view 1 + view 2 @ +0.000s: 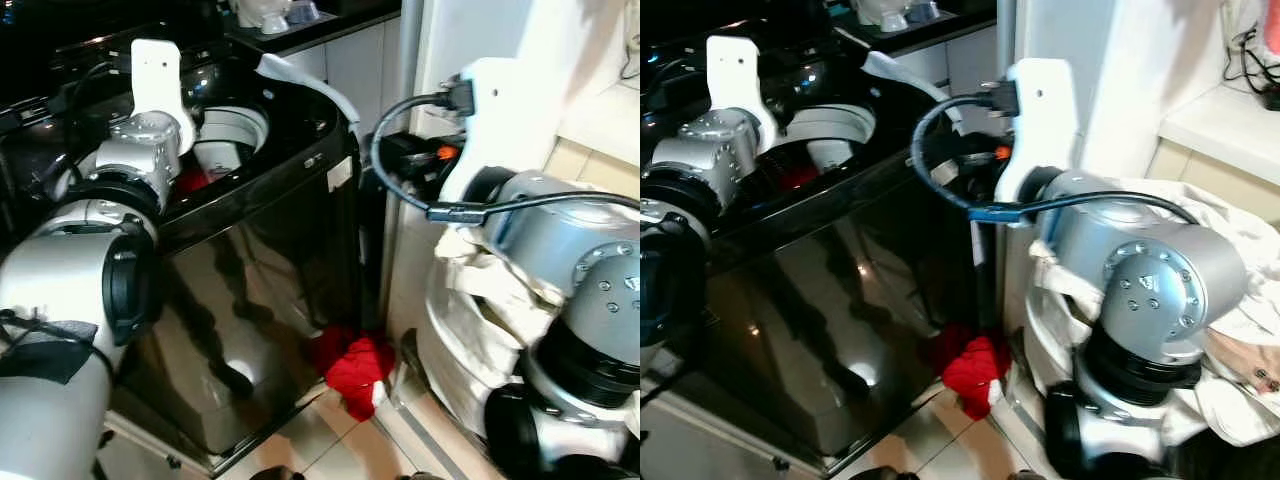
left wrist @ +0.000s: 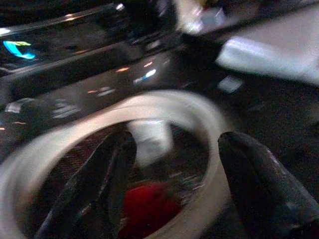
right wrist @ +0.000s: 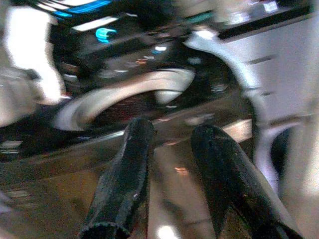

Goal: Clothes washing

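The left gripper (image 2: 174,164) hangs wide open and empty, right above a red cloth (image 2: 149,206) in the washer drum (image 2: 209,129), low in the picture.

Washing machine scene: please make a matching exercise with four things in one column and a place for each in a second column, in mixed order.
Things:
1. red garment
2. red cloth
3. left gripper
4. white laundry

Places:
A. inside the drum
B. on the floor beside the washing machine
C. above the drum opening
D. behind the right arm

Pairs: 1-B, 2-A, 3-C, 4-D
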Controlling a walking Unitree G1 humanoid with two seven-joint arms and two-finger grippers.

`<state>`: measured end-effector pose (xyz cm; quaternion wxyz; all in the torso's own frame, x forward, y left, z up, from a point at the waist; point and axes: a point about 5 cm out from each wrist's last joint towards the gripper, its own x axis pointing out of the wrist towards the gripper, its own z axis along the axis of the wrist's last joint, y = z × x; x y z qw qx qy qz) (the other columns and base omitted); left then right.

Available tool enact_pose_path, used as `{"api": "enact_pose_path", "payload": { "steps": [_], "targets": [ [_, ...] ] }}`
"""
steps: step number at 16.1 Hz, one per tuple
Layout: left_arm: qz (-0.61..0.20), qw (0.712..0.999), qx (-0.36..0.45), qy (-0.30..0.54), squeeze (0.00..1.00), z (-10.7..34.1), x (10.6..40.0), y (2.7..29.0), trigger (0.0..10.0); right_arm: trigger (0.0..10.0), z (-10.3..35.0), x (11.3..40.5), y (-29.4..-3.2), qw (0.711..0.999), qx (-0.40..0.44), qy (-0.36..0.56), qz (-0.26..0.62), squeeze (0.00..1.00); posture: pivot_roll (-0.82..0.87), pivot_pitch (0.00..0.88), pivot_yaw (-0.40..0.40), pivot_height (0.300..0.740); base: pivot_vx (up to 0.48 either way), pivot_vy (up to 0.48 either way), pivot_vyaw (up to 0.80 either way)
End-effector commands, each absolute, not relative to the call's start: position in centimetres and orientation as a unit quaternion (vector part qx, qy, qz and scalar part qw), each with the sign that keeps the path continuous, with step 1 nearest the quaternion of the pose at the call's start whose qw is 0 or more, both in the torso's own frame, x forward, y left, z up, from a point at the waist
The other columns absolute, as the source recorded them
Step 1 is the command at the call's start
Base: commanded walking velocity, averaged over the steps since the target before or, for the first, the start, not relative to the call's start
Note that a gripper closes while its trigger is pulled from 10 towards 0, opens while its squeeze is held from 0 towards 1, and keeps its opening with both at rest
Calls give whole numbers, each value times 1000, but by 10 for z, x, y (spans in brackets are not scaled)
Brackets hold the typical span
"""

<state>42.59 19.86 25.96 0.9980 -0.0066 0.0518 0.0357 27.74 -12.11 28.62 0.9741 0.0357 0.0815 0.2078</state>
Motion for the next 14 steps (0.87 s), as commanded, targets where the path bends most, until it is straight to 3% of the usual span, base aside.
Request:
{"api": "enact_pose_path", "payload": {
  "steps": [1, 2, 3, 5, 6, 8, 10, 14],
  "targets": [
    [-13, 999, -42, 0, 0, 282, 429, 186, 10000, 10000, 280, 281, -131, 983, 4, 86, 164, 0, -166, 0, 159, 740, 0, 0, 0],
    [-74, 996, -37, -21, 0, 282, 429, 168, 10000, 10000, 272, 280, -147, 986, -31, 108, 120, 1000, -161, 0, 153, 740, 0, 0, 0],
    [-139, 989, -24, -35, 0, 274, 428, 150, 10000, 10000, 263, 277, -163, 986, -54, 131, 85, 1000, -158, 0, 145, 740, 0, 0, 0],
    [-316, 946, 0, -72, 0, 240, 410, 107, 10000, 10000, 254, 267, -203, 983, -74, 166, -4, 1000, -151, 0, 129, 740, 0, 0, 0],
    [-340, 937, -6, -80, 0, 235, 404, 102, 10000, 10000, 254, 265, -209, 983, -73, 169, -17, 1000, -151, 0, 129, 740, 0, 0, 0],
    [-432, 896, -23, -96, 0, 211, 366, 94, 10000, 10000, 255, 259, -235, 978, -93, 181, -54, 1000, -148, 0, 112, 740, 0, 0, 0],
    [-462, 881, -35, -96, 0, 200, 340, 97, 10000, 10000, 252, 258, -249, 972, -106, 201, -66, 1000, -144, 0, 97, 740, 0, 0, 0],
    [-439, 894, -13, -89, 0, 190, 310, 105, 10000, 10000, 232, 263, -277, 966, -73, 234, -83, 1000, -125, 0, 76, 740, 0, 0, 0]
  ]
}}
